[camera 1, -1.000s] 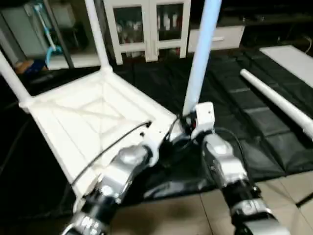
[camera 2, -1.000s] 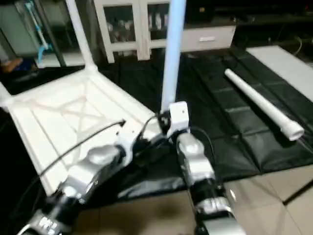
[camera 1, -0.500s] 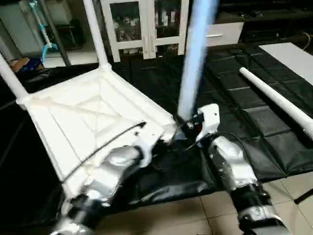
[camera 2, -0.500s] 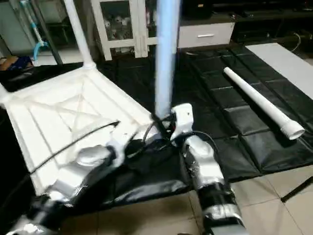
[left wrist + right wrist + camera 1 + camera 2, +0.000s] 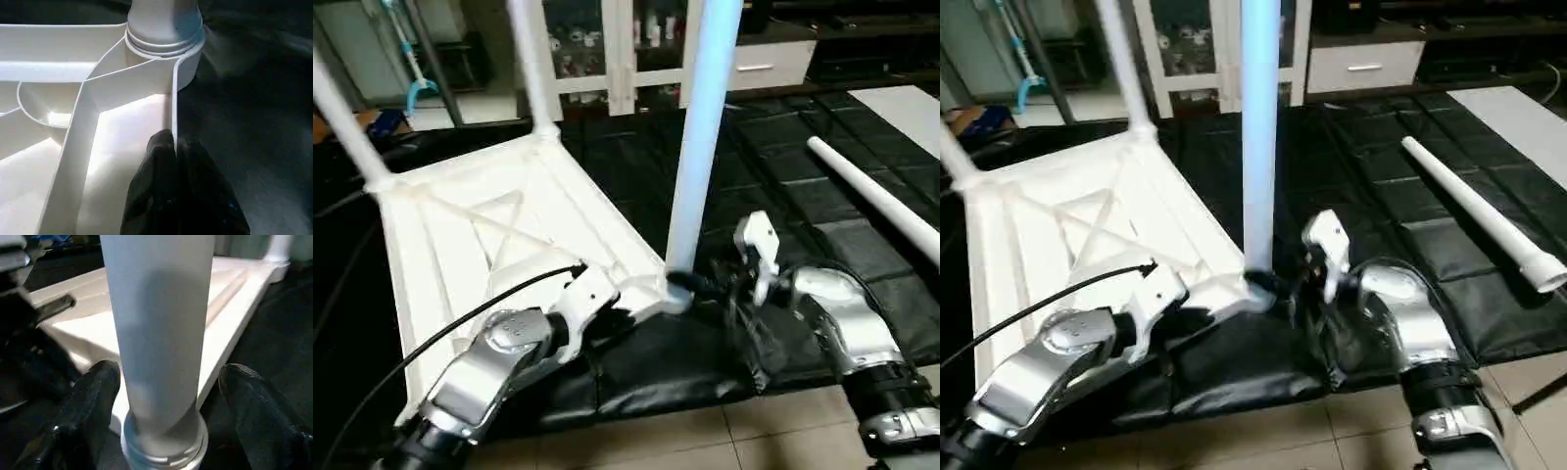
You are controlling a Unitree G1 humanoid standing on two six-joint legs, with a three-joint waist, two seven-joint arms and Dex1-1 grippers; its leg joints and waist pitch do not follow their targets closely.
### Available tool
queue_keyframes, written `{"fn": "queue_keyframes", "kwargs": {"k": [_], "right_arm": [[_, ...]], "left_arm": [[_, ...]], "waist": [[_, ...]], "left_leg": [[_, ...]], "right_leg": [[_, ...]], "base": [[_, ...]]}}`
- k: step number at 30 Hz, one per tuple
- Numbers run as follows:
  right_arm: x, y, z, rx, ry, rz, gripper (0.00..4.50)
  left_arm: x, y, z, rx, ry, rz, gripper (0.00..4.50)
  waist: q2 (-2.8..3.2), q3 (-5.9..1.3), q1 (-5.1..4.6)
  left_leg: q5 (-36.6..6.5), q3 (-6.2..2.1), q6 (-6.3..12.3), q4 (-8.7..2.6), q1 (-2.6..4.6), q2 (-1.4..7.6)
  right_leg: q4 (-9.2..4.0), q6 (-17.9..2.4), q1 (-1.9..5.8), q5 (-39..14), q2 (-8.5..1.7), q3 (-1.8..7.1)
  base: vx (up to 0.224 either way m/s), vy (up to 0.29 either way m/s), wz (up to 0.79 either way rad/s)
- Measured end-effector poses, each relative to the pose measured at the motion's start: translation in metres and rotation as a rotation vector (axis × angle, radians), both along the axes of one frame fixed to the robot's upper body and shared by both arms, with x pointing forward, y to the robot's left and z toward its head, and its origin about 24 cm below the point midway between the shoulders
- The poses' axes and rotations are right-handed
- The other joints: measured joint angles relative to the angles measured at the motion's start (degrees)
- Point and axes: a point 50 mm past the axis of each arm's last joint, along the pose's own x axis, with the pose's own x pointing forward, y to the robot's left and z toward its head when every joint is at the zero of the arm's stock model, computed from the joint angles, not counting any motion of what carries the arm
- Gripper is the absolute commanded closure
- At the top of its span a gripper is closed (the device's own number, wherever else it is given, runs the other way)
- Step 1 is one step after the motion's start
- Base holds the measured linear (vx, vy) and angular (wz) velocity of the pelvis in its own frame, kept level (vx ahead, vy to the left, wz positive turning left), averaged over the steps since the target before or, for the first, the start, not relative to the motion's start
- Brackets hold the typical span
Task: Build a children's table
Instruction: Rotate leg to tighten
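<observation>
Table (image 5: pixel 460 245) upside-down – 3 legs (white) upright.

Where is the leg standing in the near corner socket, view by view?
Left eye view: upright leg at centre, right of the tabletop.
Right eye view: at centre.
Left wrist view: its base at the top.
Right wrist view: centre, between the right gripper's fingers.
Shared landmark: the corner socket.

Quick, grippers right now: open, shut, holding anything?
Left gripper: shut on the table top's rim.
Right gripper: open, fingers either side of the upright leg, not gripping.
</observation>
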Motion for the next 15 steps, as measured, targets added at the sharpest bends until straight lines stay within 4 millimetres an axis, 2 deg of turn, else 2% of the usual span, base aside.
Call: {"fn": "queue_keyframes", "kwargs": {"k": [5, 6, 15], "right_arm": [[-0.003, 0.003, -0.006, 0.002, 0.017, 0.024, 0.99], [-0.004, 0.003, -0.006, 0.002, 0.019, 0.041, 1.27], [-0.008, 0.003, -0.01, 0.008, 0.046, 0.106, 1.95]], "left_arm": [[-0.007, 0.001, 0.0, -0.012, 0.035, -0.046, 4.5], [-0.009, 0.001, 0.0, -0.013, 0.041, -0.052, 4.5], [-0.011, 0.001, 0.001, -0.008, 0.048, -0.07, 4.5]], "waist": [[-0.01, 0.0, 0.24], [-0.01, 0.0, 0.29], [0.0, -0.01, 0.76]], "left_leg": [[0.0, 0.03, 0.0, 0.01, 0.0, -0.05], [0.0, 0.03, 0.0, 0.01, 0.01, -0.05], [0.0, 0.03, 0.01, 0.02, 0.01, -0.05]], "right_leg": [[0.01, -0.1, 0.05, 0.0, 0.0, 0.1], [0.01, -0.1, 0.07, 0.0, 0.0, 0.11], [0.03, -0.1, 0.11, 0.0, -0.01, 0.11]], "base": [[0.0, 0.0, 0.0], [0.0, 0.0, 0.0], [0.0, 0.0, 0.0]]}}
